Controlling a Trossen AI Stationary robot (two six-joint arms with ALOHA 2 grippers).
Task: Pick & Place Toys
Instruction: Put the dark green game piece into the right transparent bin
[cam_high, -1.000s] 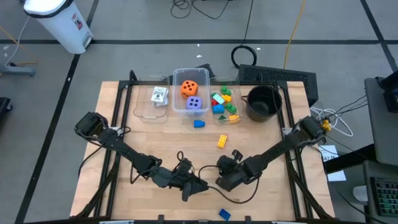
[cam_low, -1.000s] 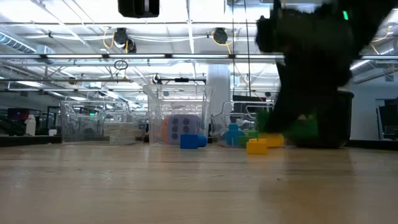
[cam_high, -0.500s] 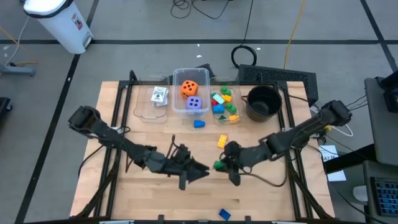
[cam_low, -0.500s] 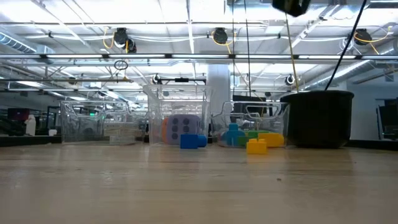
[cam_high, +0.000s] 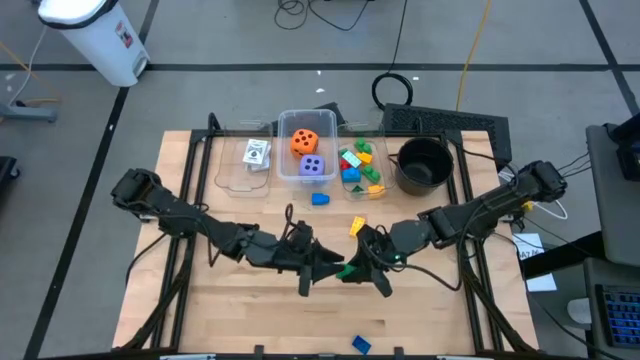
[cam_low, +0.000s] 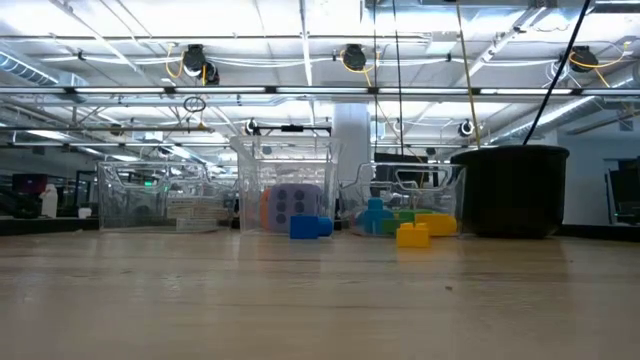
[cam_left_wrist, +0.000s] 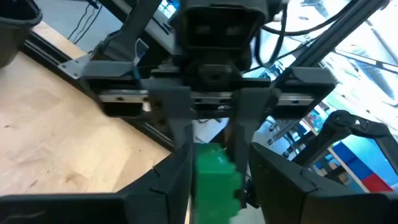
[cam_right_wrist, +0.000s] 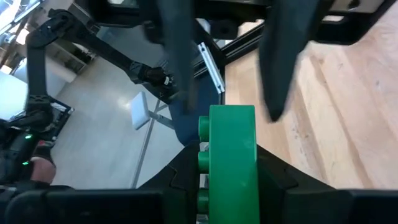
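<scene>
My right gripper (cam_high: 356, 267) is shut on a green plastic brick (cam_high: 346, 270) above the middle of the table. My left gripper (cam_high: 322, 268) faces it, open. Its two fingers (cam_right_wrist: 177, 56) stand on either side of the brick's free end (cam_left_wrist: 214, 177); I cannot tell whether they touch it. At the far edge, orange and purple dice (cam_high: 307, 152) lie in the middle clear bin. Playing cards (cam_high: 257, 154) lie in the left bin and several bricks (cam_high: 360, 166) in the right bin. A blue brick (cam_high: 320, 199), a yellow brick (cam_high: 357, 226) and another blue brick (cam_high: 360, 344) lie loose on the table. My right gripper pinches the green brick's near end (cam_right_wrist: 231, 180) between its two fingers, one on the studded side (cam_right_wrist: 201, 144) and one on the opposite side. The fingers lie about level, pointing toward the table's left. The brick sticks out past the fingertips, lifted clear of the table.
A black pot (cam_high: 424, 165) stands at the far right, beside the three clear bins (cam_high: 232, 178). The loose yellow brick (cam_low: 413, 235) and blue brick (cam_low: 310, 227) lie between the grippers and the bins. Bare wood lies on the near left.
My right gripper has risen from the table with the green brick, lifting it clear and out of the low view, and has gone a little toward the table's left. My left gripper has moved toward the far edge and right, up to the brick.
</scene>
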